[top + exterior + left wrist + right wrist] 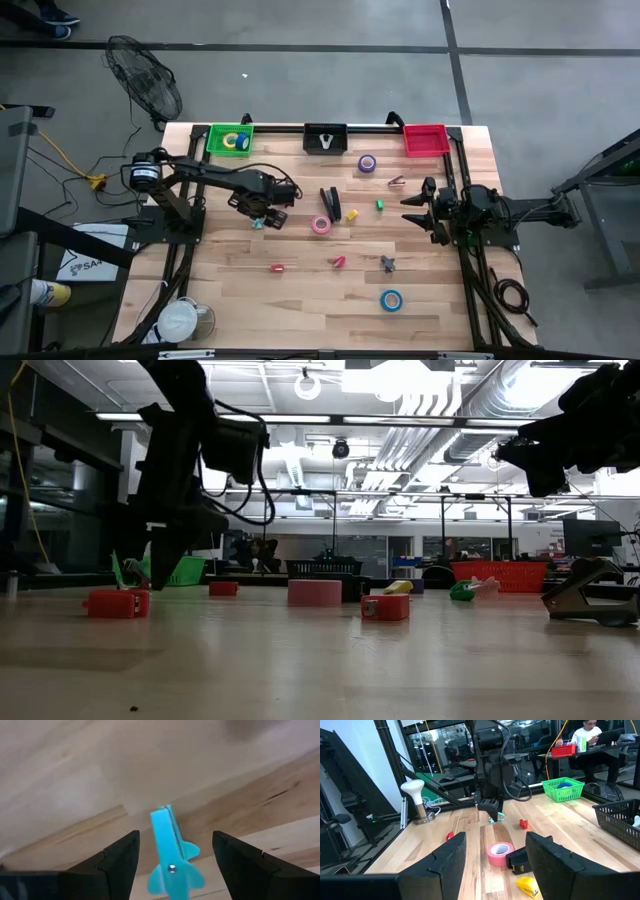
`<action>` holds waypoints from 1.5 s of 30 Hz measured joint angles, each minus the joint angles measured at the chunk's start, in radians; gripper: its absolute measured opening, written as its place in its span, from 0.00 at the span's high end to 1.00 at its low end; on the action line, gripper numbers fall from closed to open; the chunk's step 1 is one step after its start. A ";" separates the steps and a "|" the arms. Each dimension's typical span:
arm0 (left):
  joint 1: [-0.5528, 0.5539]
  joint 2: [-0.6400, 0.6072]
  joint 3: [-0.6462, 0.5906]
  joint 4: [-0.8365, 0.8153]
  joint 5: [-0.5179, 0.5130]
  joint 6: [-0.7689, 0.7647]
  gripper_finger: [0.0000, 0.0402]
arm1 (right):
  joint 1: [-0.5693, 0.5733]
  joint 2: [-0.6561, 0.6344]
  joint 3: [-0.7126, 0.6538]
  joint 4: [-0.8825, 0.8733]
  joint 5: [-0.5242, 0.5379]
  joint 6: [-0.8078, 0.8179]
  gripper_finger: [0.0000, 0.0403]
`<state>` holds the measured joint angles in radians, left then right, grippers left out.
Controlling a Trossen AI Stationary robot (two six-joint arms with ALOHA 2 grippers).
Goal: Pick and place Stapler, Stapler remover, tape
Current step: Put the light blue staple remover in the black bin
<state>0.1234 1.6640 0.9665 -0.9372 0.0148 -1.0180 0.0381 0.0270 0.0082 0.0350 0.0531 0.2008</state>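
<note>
The high view looks straight down on the whole tabletop. The low view sits at tabletop height, facing level across it. The left wrist view hangs close above the wood; the right wrist view looks across toward nine o'clock, sharing the pink tape with both wide views.

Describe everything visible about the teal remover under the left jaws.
The teal remover is a small, glossy, plastic-looking staple remover with a narrow flat body, two rounded wings near one end and a small metal rivet between them. It lies on the wooden table, left of the pink tape. The left gripper is right above it, jaws open on either side and apparently not touching it.
</note>
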 joint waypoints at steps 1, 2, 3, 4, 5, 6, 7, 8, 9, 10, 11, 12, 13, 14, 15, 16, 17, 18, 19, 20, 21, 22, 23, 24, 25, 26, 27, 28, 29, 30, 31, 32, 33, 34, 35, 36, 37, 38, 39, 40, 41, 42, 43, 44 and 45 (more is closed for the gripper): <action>0.000 0.006 0.000 -0.003 0.006 0.001 0.39 | 0.000 0.000 0.000 0.000 0.000 0.000 0.51; 0.000 0.010 0.000 -0.007 0.013 0.006 0.39 | 0.000 0.001 0.000 0.000 0.000 0.000 0.51; 0.000 0.011 0.000 -0.009 0.025 0.013 0.40 | 0.000 0.001 0.000 0.000 0.000 0.000 0.51; 0.000 0.013 0.000 -0.008 0.032 0.016 0.42 | 0.000 0.001 0.000 0.000 0.000 0.000 0.51; 0.000 0.014 0.000 -0.008 0.034 0.018 0.43 | 0.000 0.001 0.000 0.000 0.000 0.000 0.51; 0.000 0.015 0.000 -0.010 0.034 0.018 0.46 | 0.000 0.001 0.000 0.000 0.000 0.000 0.51; 0.000 0.015 0.000 -0.013 0.035 0.018 0.48 | 0.000 0.001 0.000 0.000 0.000 0.000 0.51; 0.000 0.015 0.000 -0.011 0.035 0.018 0.51 | 0.000 0.001 0.000 0.000 0.000 0.000 0.51; 0.000 0.015 0.000 -0.008 0.035 0.018 0.54 | 0.000 0.001 0.000 0.000 0.000 0.000 0.51; 0.000 0.015 0.000 -0.007 0.035 0.018 0.57 | 0.000 0.001 0.000 0.001 0.000 0.000 0.51; 0.000 0.015 0.000 -0.007 0.035 0.018 0.60 | 0.000 0.001 0.000 0.001 0.000 0.000 0.51; 0.000 0.015 0.000 -0.007 0.036 0.018 0.63 | 0.000 0.001 0.000 0.001 0.000 0.000 0.51; 0.000 0.015 0.000 -0.007 0.037 0.018 0.66 | 0.000 0.001 0.000 0.001 0.000 0.000 0.51; 0.000 0.015 0.000 -0.007 0.037 0.018 0.70 | 0.000 0.001 0.000 0.001 0.000 0.000 0.51; 0.000 0.015 0.000 -0.007 0.038 0.018 0.73 | 0.000 0.001 0.000 0.001 0.000 0.000 0.51; 0.000 0.015 0.000 -0.008 0.041 0.018 0.75 | 0.000 0.001 0.000 0.001 0.000 0.000 0.51; 0.000 0.015 0.000 -0.008 0.043 0.018 0.78 | 0.000 0.001 0.000 0.001 0.000 0.000 0.51; 0.000 0.015 0.000 -0.009 0.043 0.018 0.79 | 0.000 0.001 0.000 0.001 0.000 0.000 0.51; 0.000 0.015 0.001 -0.009 0.043 0.018 0.79 | 0.000 0.001 0.000 0.001 0.000 0.000 0.51; 0.000 0.015 0.001 -0.009 0.043 0.019 0.79 | 0.000 0.001 0.000 0.001 0.000 0.000 0.51; 0.000 0.015 0.001 -0.008 0.043 0.024 0.79 | 0.000 0.001 0.000 0.001 0.000 0.000 0.51; 0.000 0.015 0.001 -0.008 0.043 0.031 0.79 | 0.000 0.001 0.000 0.001 0.000 0.000 0.51; 0.000 0.015 0.001 -0.007 0.043 0.041 0.79 | 0.000 0.001 0.000 0.001 0.000 0.000 0.51; 0.000 0.015 0.001 -0.004 0.043 0.046 0.79 | 0.000 0.001 0.000 0.001 0.000 0.000 0.51; 0.000 0.014 0.001 -0.002 0.043 0.049 0.79 | 0.000 0.001 0.000 0.001 0.000 0.000 0.51; 0.000 0.014 0.001 0.000 0.043 0.052 0.79 | 0.000 0.001 0.000 0.001 0.000 0.000 0.51; 0.000 0.014 0.001 0.002 0.041 0.055 0.78 | 0.000 0.001 0.000 0.001 0.000 0.000 0.51; 0.000 0.014 0.001 0.006 0.038 0.061 0.78 | 0.000 0.001 0.000 0.001 0.000 0.000 0.51; 0.000 0.014 0.001 0.012 0.033 0.067 0.78 | 0.000 0.001 0.000 0.001 0.000 0.000 0.51; 0.000 0.014 0.002 0.023 0.032 0.070 0.78 | 0.000 0.001 0.000 0.002 0.000 0.000 0.51; 0.000 0.014 0.004 0.032 0.029 0.071 0.78 | 0.000 0.001 0.000 0.002 0.000 0.000 0.51; 0.000 0.014 0.010 0.035 0.025 0.078 0.79 | 0.000 0.001 0.000 0.002 0.000 0.000 0.51; 0.001 0.015 0.019 0.036 0.019 0.091 0.79 | 0.000 0.001 0.000 0.002 0.000 0.000 0.51; 0.001 0.015 0.033 0.033 0.005 0.102 0.79 | 0.000 0.001 0.000 0.002 0.000 0.000 0.51; 0.001 0.015 0.051 0.029 -0.009 0.110 0.79 | 0.000 0.001 0.000 0.002 0.000 0.000 0.51; 0.001 0.015 0.072 0.024 -0.024 0.120 0.79 | 0.000 0.001 0.000 0.002 0.000 0.000 0.51; 0.003 0.015 0.097 0.012 -0.040 0.132 0.79 | 0.000 0.001 0.000 0.002 0.000 0.000 0.51; 0.009 0.015 0.125 -0.006 -0.055 0.147 0.79 | 0.000 0.001 0.000 0.002 0.000 0.000 0.51; 0.014 0.015 0.156 -0.023 -0.069 0.158 0.79 | 0.000 0.001 0.000 0.002 0.000 0.000 0.51; 0.018 0.015 0.188 -0.038 -0.090 0.169 0.79 | 0.000 0.001 0.000 0.002 0.000 0.000 0.51; 0.027 0.015 0.220 -0.050 -0.115 0.182 0.79 | 0.000 0.001 0.000 0.002 0.000 0.000 0.51; 0.036 0.015 0.252 -0.058 -0.146 0.197 0.79 | 0.000 0.001 0.000 0.002 0.000 0.000 0.51; 0.045 0.015 0.283 -0.058 -0.180 0.212 0.79 | 0.000 0.001 0.000 0.002 0.000 0.000 0.51; 0.057 0.015 0.313 -0.057 -0.210 0.228 0.79 | 0.000 0.001 0.000 0.002 0.000 0.000 0.51; 0.071 0.015 0.342 -0.053 -0.241 0.248 0.79 | 0.000 0.001 0.000 0.002 0.000 0.000 0.51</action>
<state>0.1942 1.6787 1.3089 -0.9903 -0.2260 -0.7695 0.0383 0.0280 0.0078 0.0372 0.0532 0.2008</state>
